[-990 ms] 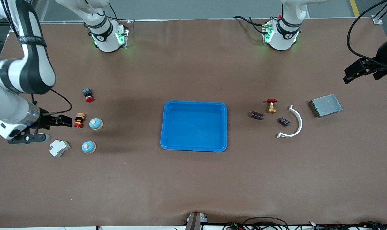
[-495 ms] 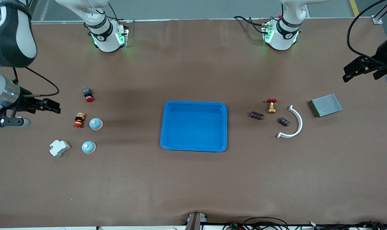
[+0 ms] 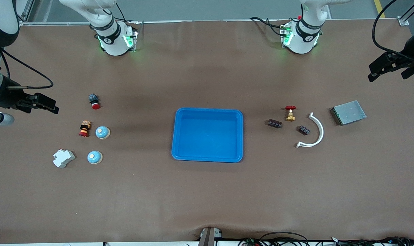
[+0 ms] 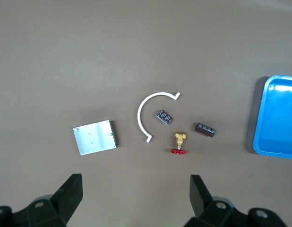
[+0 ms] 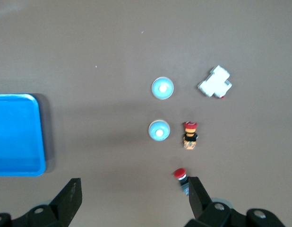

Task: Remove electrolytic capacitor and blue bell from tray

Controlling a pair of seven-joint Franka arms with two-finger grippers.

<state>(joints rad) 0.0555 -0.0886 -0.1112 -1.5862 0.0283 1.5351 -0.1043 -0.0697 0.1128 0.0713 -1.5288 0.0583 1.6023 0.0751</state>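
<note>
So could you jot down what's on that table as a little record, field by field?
tray: blue tray at mid-table, nothing in it
bells: two blue bells toward the right arm's end
capacitors: two dark capacitors toward the left arm's end
left gripper: left gripper open, above the table near the metal plate
right gripper: right gripper open, holding nothing
</note>
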